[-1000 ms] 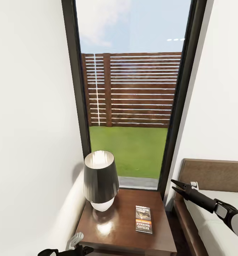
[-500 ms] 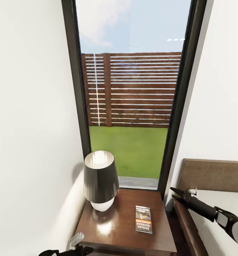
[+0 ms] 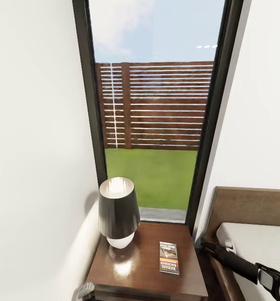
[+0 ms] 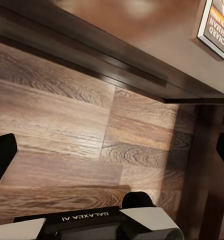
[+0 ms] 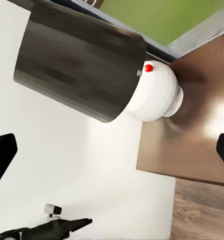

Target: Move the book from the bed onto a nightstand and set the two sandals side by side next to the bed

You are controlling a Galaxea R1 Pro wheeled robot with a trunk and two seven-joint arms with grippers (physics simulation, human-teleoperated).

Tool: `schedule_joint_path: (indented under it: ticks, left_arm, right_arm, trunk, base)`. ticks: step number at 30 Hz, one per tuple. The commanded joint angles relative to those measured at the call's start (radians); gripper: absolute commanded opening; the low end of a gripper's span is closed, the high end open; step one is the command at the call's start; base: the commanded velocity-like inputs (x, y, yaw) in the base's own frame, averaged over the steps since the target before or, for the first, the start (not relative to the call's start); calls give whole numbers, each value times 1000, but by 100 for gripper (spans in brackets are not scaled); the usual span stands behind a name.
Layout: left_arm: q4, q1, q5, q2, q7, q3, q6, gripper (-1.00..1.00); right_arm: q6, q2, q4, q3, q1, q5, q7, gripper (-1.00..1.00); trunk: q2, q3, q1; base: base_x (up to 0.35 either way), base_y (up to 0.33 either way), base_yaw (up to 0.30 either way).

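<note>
One book [image 3: 169, 258] lies flat on the nightstand [image 3: 131, 278], toward its bed-side half, cover up; a corner of it also shows in the left wrist view [image 4: 218, 27]. Table lamp [image 3: 118, 213] with dark shade and white base stands on the same top, near the wall side, apart from the book; right wrist view shows it too [image 5: 91, 75]. Bed [image 3: 257, 246] sits just beside the nightstand, headboard against the wall. Right gripper [image 3: 207, 246] hangs low in the gap between nightstand and bed; in its wrist view the fingers [image 5: 1, 155] sit wide apart, holding nothing. Left gripper fingers [image 4: 0, 155] likewise spread wide over the wood-plank floor [image 4: 66, 125] by the nightstand's front edge. Tall window [image 3: 156, 104] behind shows grass and slatted fence.
</note>
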Motion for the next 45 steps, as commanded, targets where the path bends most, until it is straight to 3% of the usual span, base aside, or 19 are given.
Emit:
schedule_joint_path:
  ticks: [1,10,19,27,31,40,45]
  left_arm:
    - [8,-1,5,0,-1,-6,-6,100]
    - [97,4,-20,-5,-1,-6,-61,100]
    - [121,40,-32,-2,-1,-6,-130,100]
    - [123,68,-95,-4,2,-6,-151,100]
    - [123,88,-111,-4,4,-6,-172,100]
    - [123,133,-121,-1,5,-6,-207,100]
    - [123,169,-122,0,7,-6,-244,100]
  right_arm:
    - [-3,0,3,6,7,1,-1,100]
    - [-109,-1,4,5,108,67,-24,100]
    - [-174,-1,4,5,224,79,-34,100]
    - [-200,1,4,6,292,81,-41,100]
    - [-236,3,4,6,320,82,-41,100]
    - [-293,27,4,6,392,83,-47,100]
    - [-302,51,4,7,435,84,-119,100]
  trunk:
    - [-1,-1,0]
    - [-1,-1,0]
    - [-1,-1,0]
    - [-1,-1,0]
    - [-1,-1,0]
    - [-1,-1,0]
    - [-1,-1,0]
  base:
    - [0,0,0]
    - [0,0,0]
    - [0,0,0]
    - [0,0,0]
    - [0,0,0]
    - [0,0,0]
    - [0,0,0]
